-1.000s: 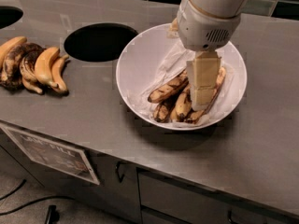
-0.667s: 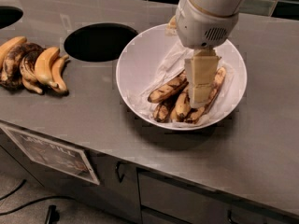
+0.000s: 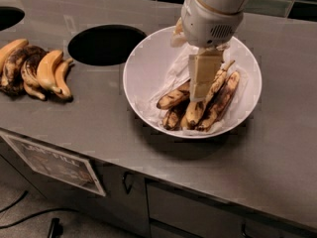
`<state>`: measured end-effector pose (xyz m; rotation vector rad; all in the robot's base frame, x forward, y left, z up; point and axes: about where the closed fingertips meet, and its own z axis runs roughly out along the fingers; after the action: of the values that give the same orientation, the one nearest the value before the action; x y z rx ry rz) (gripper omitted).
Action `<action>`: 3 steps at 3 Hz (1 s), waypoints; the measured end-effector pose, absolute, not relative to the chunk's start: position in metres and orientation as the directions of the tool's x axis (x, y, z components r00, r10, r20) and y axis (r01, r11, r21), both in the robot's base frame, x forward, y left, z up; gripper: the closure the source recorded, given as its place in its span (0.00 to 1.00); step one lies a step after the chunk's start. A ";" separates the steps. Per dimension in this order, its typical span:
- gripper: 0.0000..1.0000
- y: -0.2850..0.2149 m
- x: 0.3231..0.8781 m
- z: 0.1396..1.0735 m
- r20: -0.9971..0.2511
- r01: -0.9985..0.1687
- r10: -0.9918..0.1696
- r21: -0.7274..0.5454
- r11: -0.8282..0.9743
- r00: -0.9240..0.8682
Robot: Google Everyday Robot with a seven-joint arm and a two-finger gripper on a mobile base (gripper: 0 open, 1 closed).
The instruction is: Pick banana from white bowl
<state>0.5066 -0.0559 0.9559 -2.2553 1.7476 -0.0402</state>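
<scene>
The white bowl, lined with crinkled paper, stands on the grey counter and holds several overripe bananas. The banana is the long slim one, yellow with dark streaks; it runs from the bowl's front up to its dark curled stem near the back right. My gripper reaches straight down into the bowl from the white arm above. Its tip is at the middle of the banana pile, right against the long banana's left side and covering part of it. A darker banana lies just right of the long one.
A bunch of plump yellow-and-black bananas lies at the counter's left. A round hole opens in the counter between the bunch and the bowl; another hole is at the far left. Cabinet fronts with a label sit below the counter edge.
My gripper has shifted slightly left inside the bowl, so more of the long banana and its stem now show to its right.
</scene>
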 end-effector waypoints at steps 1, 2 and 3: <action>0.22 -0.053 0.515 0.947 -0.166 -0.948 -0.949 -0.220 -0.230 0.269; 0.26 -0.051 0.520 0.940 -0.177 -0.951 -0.948 -0.206 -0.229 0.266; 0.34 -0.051 0.520 0.939 -0.179 -0.952 -0.947 -0.204 -0.228 0.265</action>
<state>0.5199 -0.0508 0.9390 -2.2681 1.7541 0.0250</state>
